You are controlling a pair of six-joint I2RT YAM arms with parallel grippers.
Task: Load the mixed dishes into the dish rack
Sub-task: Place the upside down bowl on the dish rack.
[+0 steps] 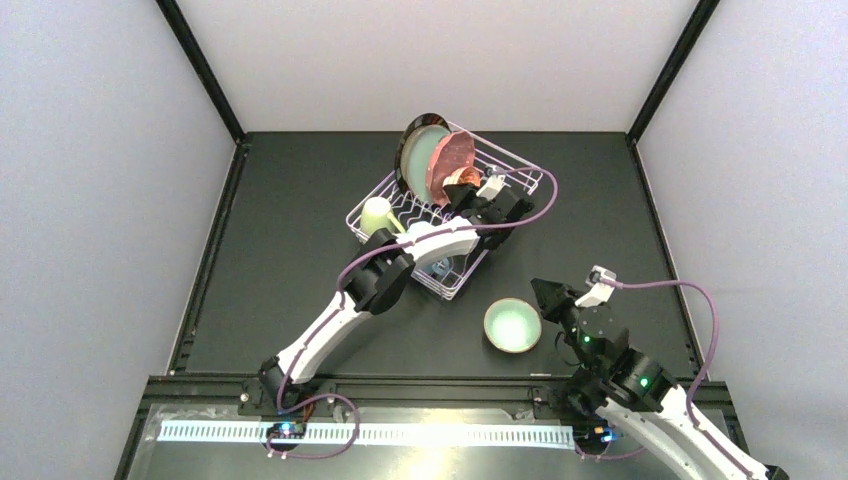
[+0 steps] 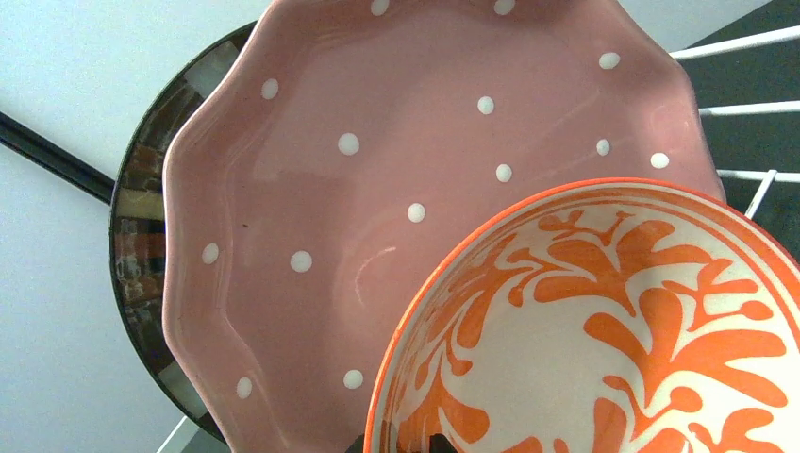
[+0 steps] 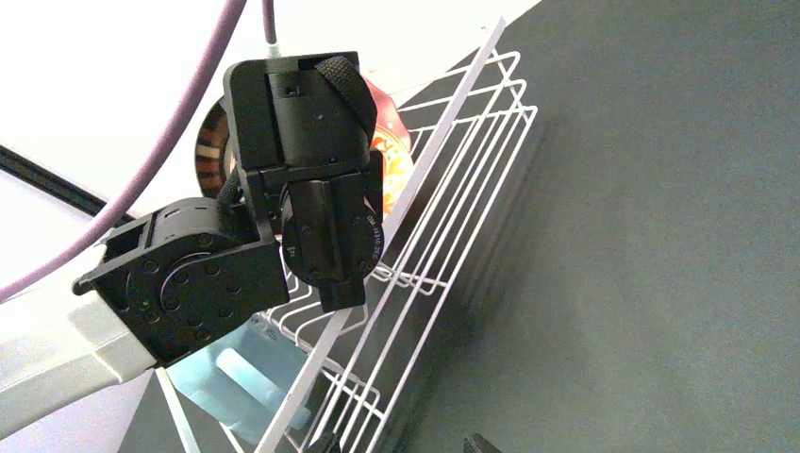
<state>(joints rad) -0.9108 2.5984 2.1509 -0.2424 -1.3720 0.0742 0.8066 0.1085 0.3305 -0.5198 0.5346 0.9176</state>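
The white wire dish rack (image 1: 520, 180) holds the striped-rim plate (image 1: 411, 137), the teal plate (image 1: 430, 160) and the pink dotted plate (image 1: 455, 152) on edge at its far end. The cream mug (image 1: 377, 214) sits at its left, and the blue mug (image 1: 441, 268) at its near end under my left arm. My left gripper (image 1: 466, 190) is over the rack, open around the rim of the red-orange bowl (image 2: 613, 321), which is against the pink plate (image 2: 396, 142). The mint bowl (image 1: 512, 325) stands on the table. My right gripper (image 1: 549, 294) is open and empty beside it.
In the right wrist view the left arm's black wrist (image 3: 302, 189) fills the upper left, with the rack's wire side (image 3: 453, 189) and the blue mug (image 3: 226, 377) below it. Dark table mat (image 1: 300, 230) surrounds the rack; grey walls enclose the table.
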